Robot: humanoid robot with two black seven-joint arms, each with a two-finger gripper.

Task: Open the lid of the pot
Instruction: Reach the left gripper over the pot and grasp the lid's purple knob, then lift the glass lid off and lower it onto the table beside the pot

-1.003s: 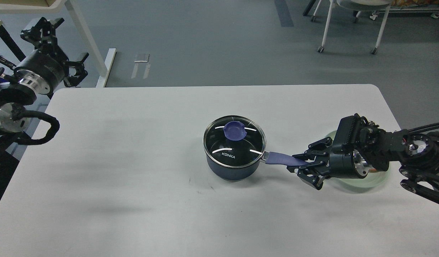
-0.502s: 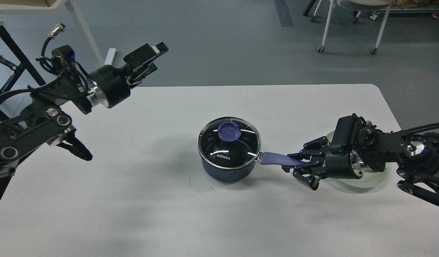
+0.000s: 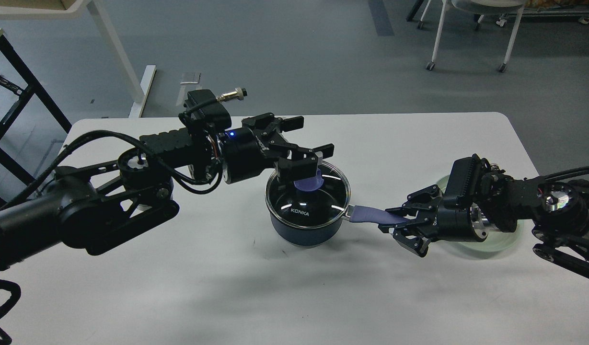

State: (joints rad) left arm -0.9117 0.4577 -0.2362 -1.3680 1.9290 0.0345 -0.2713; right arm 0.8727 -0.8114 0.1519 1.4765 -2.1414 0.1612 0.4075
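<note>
A dark blue pot (image 3: 306,230) stands mid-table with a glass lid (image 3: 318,203) on it. The lid has a blue knob (image 3: 307,183). The pot's blue handle (image 3: 373,215) points right. My right gripper (image 3: 400,223) is shut on the end of that handle. My left gripper (image 3: 309,160) is open and hovers just over the knob. One finger is in front of the knob and hides its top. The other finger is behind it.
A pale green plate (image 3: 507,239) lies on the white table (image 3: 179,287) under my right wrist. A chair (image 3: 476,28) and a white table leg (image 3: 117,52) stand on the floor beyond the table.
My left arm has swung in from the far left to above the pot lid's knob. The pot has shifted slightly left, with my right gripper holding its handle.
</note>
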